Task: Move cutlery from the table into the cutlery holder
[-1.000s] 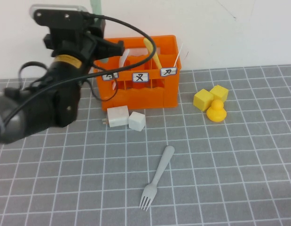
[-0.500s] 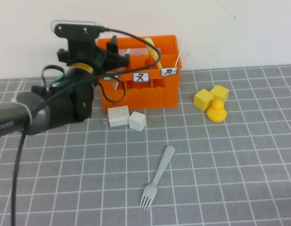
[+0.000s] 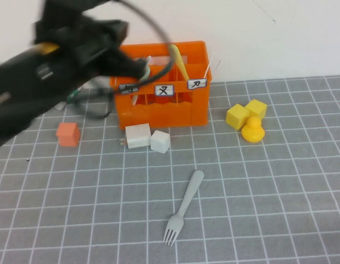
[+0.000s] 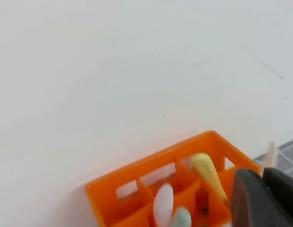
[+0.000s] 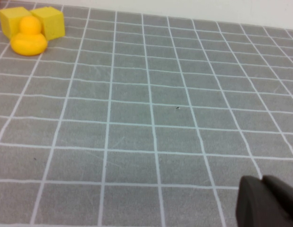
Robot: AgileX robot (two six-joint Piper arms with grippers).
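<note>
The light grey-blue fork (image 3: pixel 183 206) lies on the grey gridded table (image 3: pixel 279 181), near the front, tines toward me. The orange cutlery holder (image 3: pixel 170 104) stands at the back. The left wrist view shows the holder (image 4: pixel 113 196) with the mint-green spoon (image 4: pixel 182 219) standing in a compartment beside a white utensil (image 4: pixel 163 204) and a yellow spoon (image 4: pixel 208 172). My left gripper (image 3: pixel 135 67) is blurred, above the holder's left end; in its wrist view the left gripper (image 4: pixel 262 189) is shut and empty. My right gripper (image 5: pixel 263 190) is shut, low over bare table, outside the high view.
Two white blocks (image 3: pixel 148 137) lie just in front of the holder. Two yellow cubes (image 3: pixel 245 113) and a yellow duck (image 3: pixel 252 131) sit to the right. A small orange-red cube (image 3: pixel 67 133) lies to the left. A pale wall stands behind the holder.
My left arm held the mint-green spoon above the holder, then lowered it into the holder. The arm has since swung up and left, uncovering the orange-red cube. The fork has not moved.
</note>
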